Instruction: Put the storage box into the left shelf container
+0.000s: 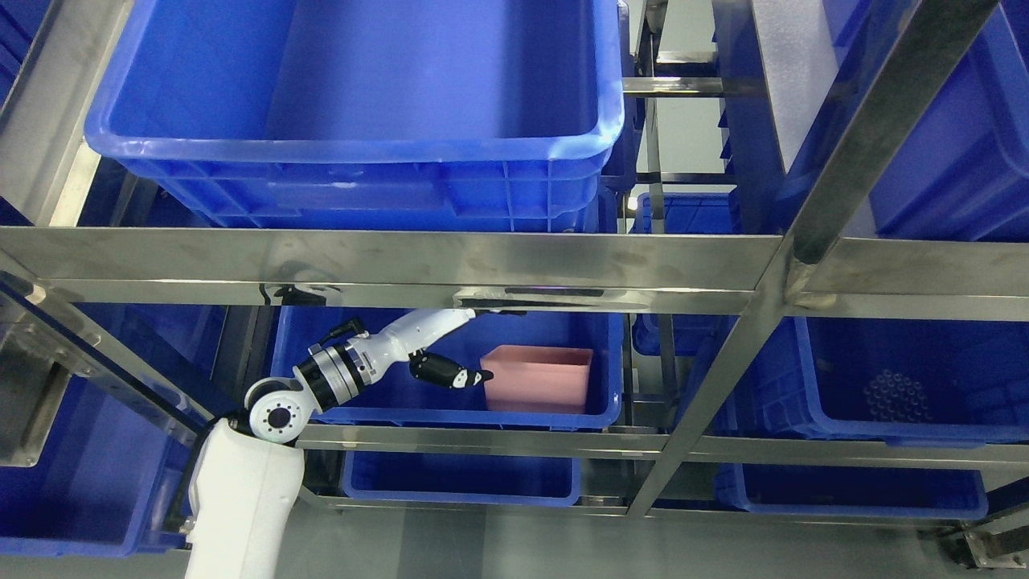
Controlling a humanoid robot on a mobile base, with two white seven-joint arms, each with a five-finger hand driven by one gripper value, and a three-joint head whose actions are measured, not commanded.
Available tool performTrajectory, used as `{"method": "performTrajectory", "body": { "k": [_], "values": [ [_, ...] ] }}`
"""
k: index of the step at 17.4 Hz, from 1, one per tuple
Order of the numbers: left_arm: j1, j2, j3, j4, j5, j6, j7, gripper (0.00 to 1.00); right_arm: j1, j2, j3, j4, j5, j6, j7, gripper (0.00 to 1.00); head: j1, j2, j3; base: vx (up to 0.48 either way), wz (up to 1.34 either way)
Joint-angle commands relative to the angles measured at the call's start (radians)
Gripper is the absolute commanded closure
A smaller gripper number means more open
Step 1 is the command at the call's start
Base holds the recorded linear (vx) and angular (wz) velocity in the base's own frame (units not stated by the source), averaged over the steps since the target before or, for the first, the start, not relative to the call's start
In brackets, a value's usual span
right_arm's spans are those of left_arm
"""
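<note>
As the white left arm rose from seven o'clock, its left hand (440, 354) reached into the middle-tier blue container (418, 414), a dark thumb touching the pink storage box (537, 378); the other fingers partly hid behind the steel shelf rail (402, 269), but the hand was open, not gripping the box. The box sat against the bin's three o'clock wall, apparently placed. The rail left little headroom. At twelve o'clock sat a large blue crate (354, 153).

Steel crossbar (514, 277) low over blue bin (450, 414).
</note>
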Motion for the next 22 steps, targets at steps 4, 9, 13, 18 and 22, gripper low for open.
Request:
{"method": "performTrajectory", "body": {
  "k": [4, 9, 13, 18, 22],
  "values": [
    [0.197, -0.024, -0.011, -0.284, 0.53, 0.289, 0.297, 0.0, 0.009, -0.017, -0.005, -0.017, 0.002, 0.0, 0.0, 0.0, 0.0, 0.0, 0.0, 0.0, 0.0],
    [0.44, -0.024, -0.048, -0.581, 0.548, 0.314, 0.605, 0.0, 0.009, -0.017, -0.005, -0.017, 0.002, 0.0, 0.0, 0.0, 0.0, 0.0, 0.0, 0.0, 0.0],
    [0.501, -0.024, -0.071, -0.578, 0.548, 0.314, 0.66, 0.0, 0.009, -0.017, -0.005, -0.017, 0.002, 0.0, 0.0, 0.0, 0.0, 0.0, 0.0, 0.0, 0.0],
    [0.516, -0.024, -0.066, -0.576, 0.548, 0.346, 0.658, 0.0, 0.009, -0.017, -0.005, -0.017, 0.002, 0.0, 0.0, 0.0, 0.0, 0.0, 0.0, 0.0, 0.0],
    [0.516, -0.024, -0.066, -0.576, 0.548, 0.355, 0.655, 0.0, 0.009, -0.017, -0.005, -0.017, 0.002, 0.0, 0.0, 0.0, 0.0, 0.0, 0.0, 0.0, 0.0]
  ]
}}
